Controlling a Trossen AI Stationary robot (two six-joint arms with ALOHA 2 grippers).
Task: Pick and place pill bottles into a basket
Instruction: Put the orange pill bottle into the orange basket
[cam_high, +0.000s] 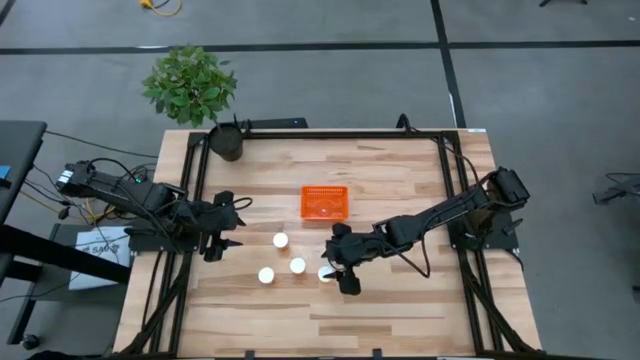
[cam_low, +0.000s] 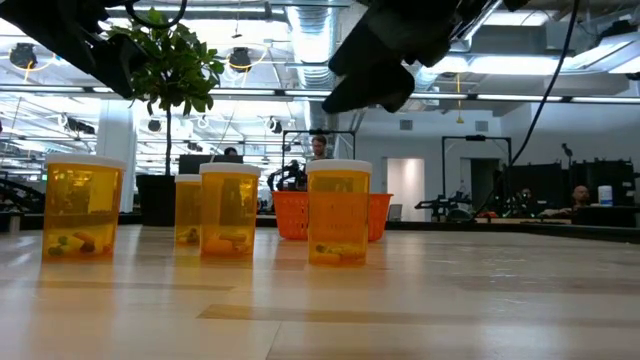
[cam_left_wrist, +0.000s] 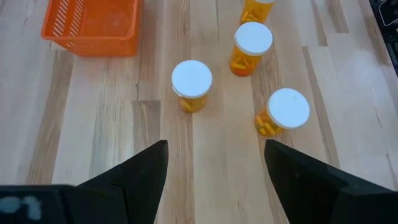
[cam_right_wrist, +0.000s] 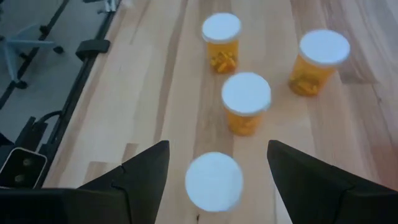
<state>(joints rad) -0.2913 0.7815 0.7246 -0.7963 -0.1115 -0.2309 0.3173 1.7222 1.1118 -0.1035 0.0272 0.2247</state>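
The 4 pill bottles (cam_high: 297, 265) are standing upright on the table (cam_high: 400, 310), white caps up, in a loose cluster just in front of the orange basket (cam_high: 325, 202), which is sitting empty near the table's middle; the spacing is probably leaving room for fingers to slip round each bottle.

The right gripper (cam_right_wrist: 217, 171) is hovering directly over the bottle nearest it (cam_right_wrist: 214, 181), jaws spread apart on either side of the cap and holding nothing; this is looking like the line-up for a first grasp.

The left gripper (cam_left_wrist: 214, 165) is waiting at the table's left side, fingers parted and empty, facing the cluster with the nearest bottle (cam_left_wrist: 191, 84) ahead of it.

In the low view the bottles are showing amber walls with pills inside; no label, brand or writing is readable anywhere.
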